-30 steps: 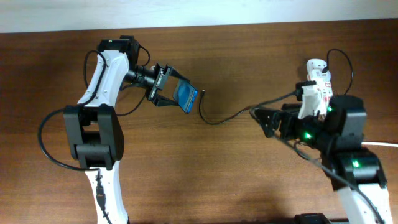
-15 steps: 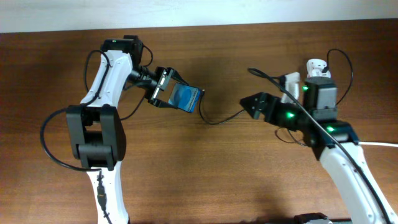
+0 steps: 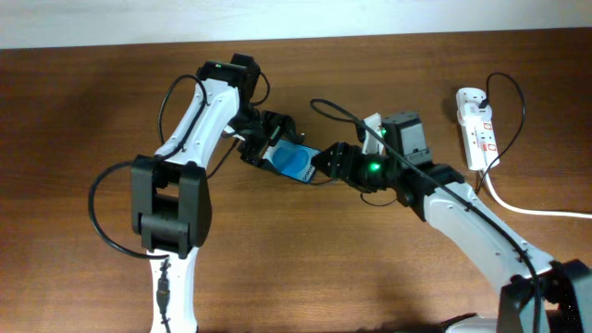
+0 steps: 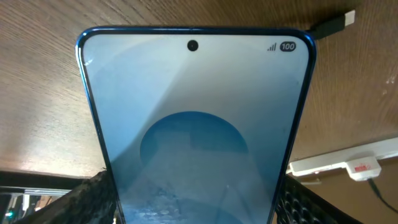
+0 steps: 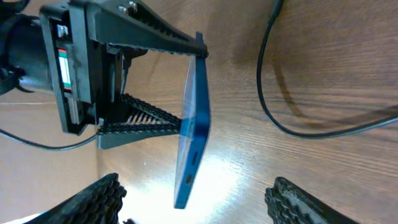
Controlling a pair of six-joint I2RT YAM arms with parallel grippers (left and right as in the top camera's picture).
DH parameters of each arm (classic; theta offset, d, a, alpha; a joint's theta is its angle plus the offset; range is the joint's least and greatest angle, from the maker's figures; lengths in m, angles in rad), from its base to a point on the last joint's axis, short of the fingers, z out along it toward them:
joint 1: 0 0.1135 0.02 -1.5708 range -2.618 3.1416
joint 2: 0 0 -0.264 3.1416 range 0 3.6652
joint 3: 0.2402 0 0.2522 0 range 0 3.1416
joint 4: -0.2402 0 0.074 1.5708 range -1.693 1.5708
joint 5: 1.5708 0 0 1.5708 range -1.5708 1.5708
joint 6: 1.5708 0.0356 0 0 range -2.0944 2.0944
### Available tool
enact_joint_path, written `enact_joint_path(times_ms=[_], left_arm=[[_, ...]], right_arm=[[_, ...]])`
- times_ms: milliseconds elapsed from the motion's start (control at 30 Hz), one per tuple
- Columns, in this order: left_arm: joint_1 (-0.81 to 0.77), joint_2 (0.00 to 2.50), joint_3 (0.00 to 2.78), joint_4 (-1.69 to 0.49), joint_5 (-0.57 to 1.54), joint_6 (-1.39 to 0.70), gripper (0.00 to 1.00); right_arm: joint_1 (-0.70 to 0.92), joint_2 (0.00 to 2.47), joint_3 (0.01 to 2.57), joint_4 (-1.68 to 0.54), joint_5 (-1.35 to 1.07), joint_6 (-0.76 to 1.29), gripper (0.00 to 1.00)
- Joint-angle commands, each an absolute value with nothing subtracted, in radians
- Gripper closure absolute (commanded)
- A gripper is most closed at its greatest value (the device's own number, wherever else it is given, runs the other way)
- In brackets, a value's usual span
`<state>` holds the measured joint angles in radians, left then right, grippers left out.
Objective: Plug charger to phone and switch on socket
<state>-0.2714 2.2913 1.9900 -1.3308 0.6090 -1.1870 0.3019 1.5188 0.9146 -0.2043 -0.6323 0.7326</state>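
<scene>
Phone [image 3: 294, 159]: slim, blue-edged, screen lit pale blue, battery mark reading 100. It is raised and tilted, near centre of the overhead view.
Charger [image 3: 338, 109]: thin black cable, looping at 4 o'clock of phone. Plug tip [image 4: 333, 25] is apart from phone.
Socket [image 3: 476, 129]: white strip with red switches, at 3 o'clock, lying 12-to-6.

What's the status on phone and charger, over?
Left gripper shut on phone. Right gripper open at phone's port end. Charger plug loose beside phone, unplugged.
</scene>
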Motion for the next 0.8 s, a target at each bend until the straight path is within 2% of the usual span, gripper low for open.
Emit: enact_joint_path(times_ms=[0, 300, 467, 567, 767], left_arm=[[-0.278, 2.294, 2.014, -1.319, 0.605, -1.227, 1.00], [-0.290, 2.294, 2.014, -1.304, 0.587, -1.227, 1.00], [-0.310, 2.294, 2.014, -1.295, 0.555, -1.235, 1.00], [-0.317, 2.294, 2.014, -1.295, 0.556, -1.242, 1.00], [-0.318, 2.294, 2.014, -1.295, 0.557, -1.242, 1.00]], right_arm=[[0.342, 1.544, 0.931, -0.197, -0.564, 0.778, 0.25], [0.419, 1.584, 0.931, -0.155, -0.413, 0.848, 0.29], [0.420, 1.633, 0.931, -0.104, -0.416, 0.851, 0.31], [0.420, 1.652, 0.931, -0.080, -0.419, 0.850, 0.36], [0.420, 1.652, 0.931, -0.073, -0.422, 0.842, 0.55]])
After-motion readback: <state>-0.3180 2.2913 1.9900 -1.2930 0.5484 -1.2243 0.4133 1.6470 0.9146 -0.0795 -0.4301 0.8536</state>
